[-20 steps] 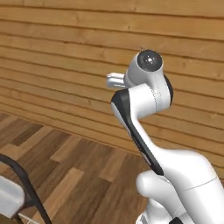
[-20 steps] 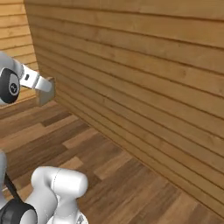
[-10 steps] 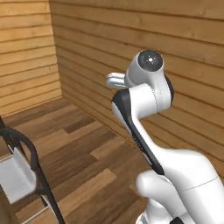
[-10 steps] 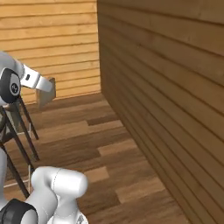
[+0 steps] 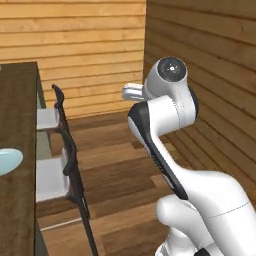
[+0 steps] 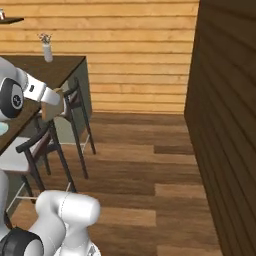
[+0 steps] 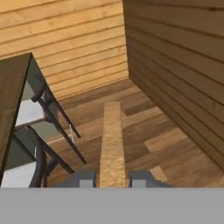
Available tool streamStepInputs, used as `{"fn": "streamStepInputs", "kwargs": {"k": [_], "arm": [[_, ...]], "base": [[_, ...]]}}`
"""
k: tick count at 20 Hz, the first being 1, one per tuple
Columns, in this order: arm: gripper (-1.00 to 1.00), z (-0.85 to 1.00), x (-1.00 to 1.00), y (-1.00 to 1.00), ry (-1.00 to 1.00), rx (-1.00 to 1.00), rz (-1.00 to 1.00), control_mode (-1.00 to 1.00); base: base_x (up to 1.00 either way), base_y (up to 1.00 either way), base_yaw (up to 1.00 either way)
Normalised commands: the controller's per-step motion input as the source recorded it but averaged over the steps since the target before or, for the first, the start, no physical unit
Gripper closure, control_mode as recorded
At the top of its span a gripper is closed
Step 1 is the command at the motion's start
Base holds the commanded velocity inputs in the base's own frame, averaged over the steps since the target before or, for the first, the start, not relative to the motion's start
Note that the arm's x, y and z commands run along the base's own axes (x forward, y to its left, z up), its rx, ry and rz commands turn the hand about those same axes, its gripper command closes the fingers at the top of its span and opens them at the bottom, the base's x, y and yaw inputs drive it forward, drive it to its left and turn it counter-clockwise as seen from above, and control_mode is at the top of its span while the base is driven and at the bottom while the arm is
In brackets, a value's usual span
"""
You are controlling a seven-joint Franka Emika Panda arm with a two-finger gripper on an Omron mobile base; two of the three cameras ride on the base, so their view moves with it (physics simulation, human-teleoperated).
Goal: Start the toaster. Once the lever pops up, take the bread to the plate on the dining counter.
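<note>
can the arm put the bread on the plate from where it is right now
Probably not yet. The gripper holds the bread out over the floor, beside the chairs. The plate sits on the dining counter beyond those chairs, so the base likely needs to close in first.

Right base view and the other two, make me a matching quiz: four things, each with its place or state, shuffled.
Things:
1. bread
2. plate
3. vase
4. chairs

Places or states:
A. far end of the dining counter
B. clamped edge-on in the hand
C. pulled up beside the counter
D. picture's left edge, partly cut off

Pairs: 1-B, 2-D, 3-A, 4-C
</note>
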Motion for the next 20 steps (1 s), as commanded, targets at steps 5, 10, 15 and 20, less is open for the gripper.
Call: {"fn": "streamStepInputs", "kwargs": {"k": [5, 10, 15, 20], "arm": [[1.0, 0.0, 0.0, 0.0, 0.0, 0.0, 0.0, 1.0], [1.0, 0.0, 0.0, 0.0, 0.0, 0.0, 0.0, 1.0], [1.0, 0.0, 0.0, 0.0, 0.0, 0.0, 0.0, 1.0], [1.0, 0.0, 0.0, 0.0, 0.0, 0.0, 0.0, 1.0]], "base": [[0.46, -0.32, 0.67], [0.45, -0.32, 0.67], [0.38, -0.37, 0.65], [0.42, -0.48, 0.6]]}}
